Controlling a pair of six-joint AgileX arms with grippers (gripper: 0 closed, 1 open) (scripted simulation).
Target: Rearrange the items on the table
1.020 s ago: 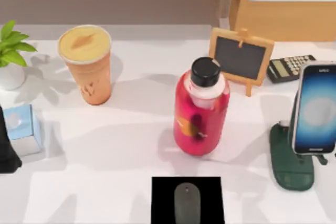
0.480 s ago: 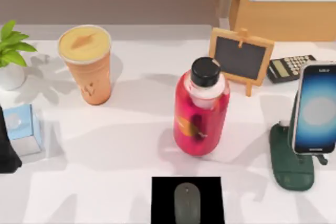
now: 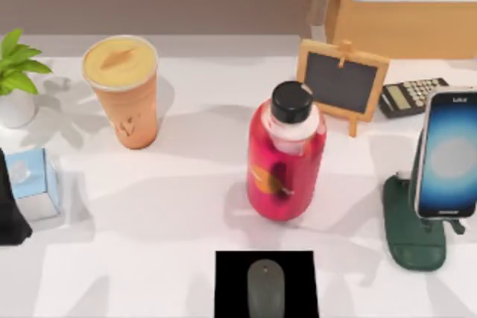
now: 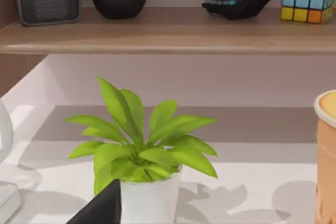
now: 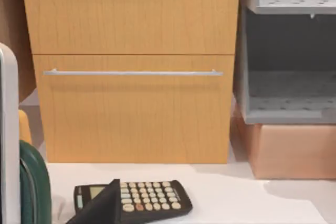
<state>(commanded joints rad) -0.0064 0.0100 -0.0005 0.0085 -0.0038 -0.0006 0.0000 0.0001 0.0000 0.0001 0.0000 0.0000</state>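
Note:
The grey mouse (image 3: 266, 288) lies on a black mat (image 3: 227, 281) at the table's (image 3: 179, 206) front edge. Far back on the left stands the orange cup (image 3: 125, 94), whose edge (image 4: 326, 156) also shows in the left wrist view. The light-blue box (image 3: 31, 182) sits at the left edge, right beside a black part of my left arm (image 3: 9, 214). At the right, the phone (image 3: 447, 153) leans upright on a green stand (image 3: 414, 232). A dark piece of my left gripper (image 4: 100, 212) shows before the plant, and a dark piece of my right gripper (image 5: 101, 208) before the calculator.
A red bottle (image 3: 285, 158) with a black cap stands mid-table. Behind it are a small chalkboard (image 3: 343, 83) and a calculator (image 3: 410, 96). A potted plant (image 3: 15, 80) is at the back left. A wooden drawer cabinet (image 5: 131, 72) rises behind the table's right side.

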